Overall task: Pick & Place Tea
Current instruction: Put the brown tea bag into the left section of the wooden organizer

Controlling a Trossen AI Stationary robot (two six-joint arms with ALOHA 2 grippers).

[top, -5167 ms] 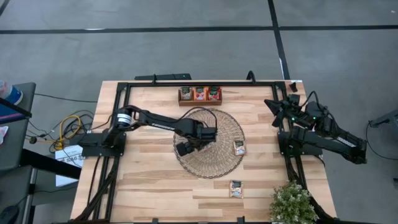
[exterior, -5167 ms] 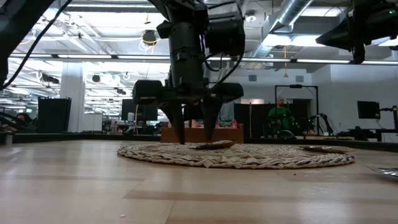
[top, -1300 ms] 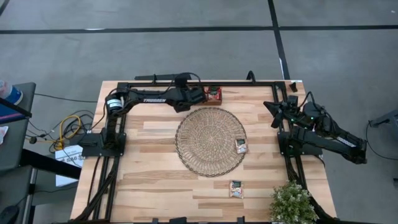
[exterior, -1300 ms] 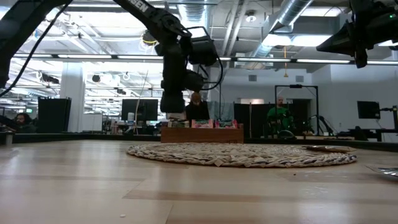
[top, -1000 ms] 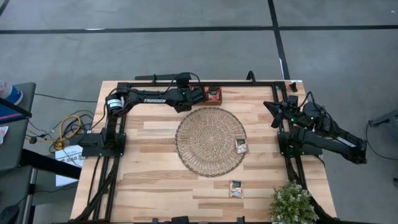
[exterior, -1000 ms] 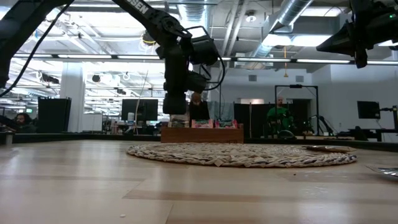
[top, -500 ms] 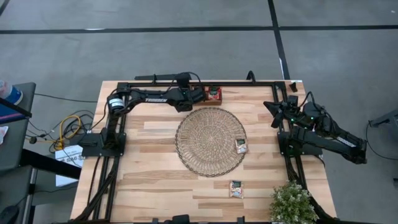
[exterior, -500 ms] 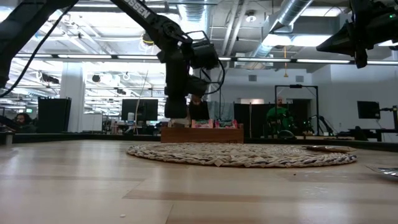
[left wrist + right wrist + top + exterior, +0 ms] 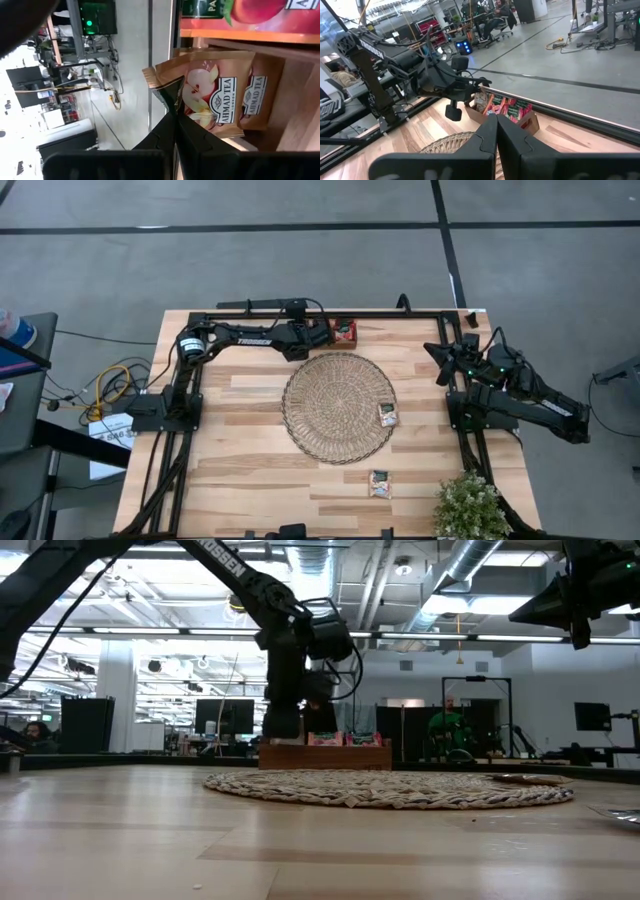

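Note:
My left gripper [image 9: 316,333] hangs over the brown wooden tray [image 9: 325,756] at the table's far edge, shut on an orange tea sachet [image 9: 212,95] printed with an apple. A like sachet [image 9: 260,100] stands behind it in the tray, and red sachets [image 9: 344,332] fill the compartment beside it. One more sachet [image 9: 387,416] lies on the right rim of the round woven mat [image 9: 338,408], another [image 9: 379,483] on the bare table nearer the front. My right gripper [image 9: 443,360] waits shut, raised at the table's right side. My left gripper pinches the orange sachet by its edge [image 9: 167,97], close to a corner, between its two fingers. The fingers come from above, pointing slantwise down. The sachet stands on edge inside the tray, before the like sachet; whether it touches the tray's floor I cannot tell.
A potted plant [image 9: 468,507] stands at the near right corner. A black frame rail [image 9: 300,314] runs along the far edge behind the tray. People and desks show in the room beyond the table.
My left gripper has risen and moved from the mat to the tray, and has shut on the sachet.

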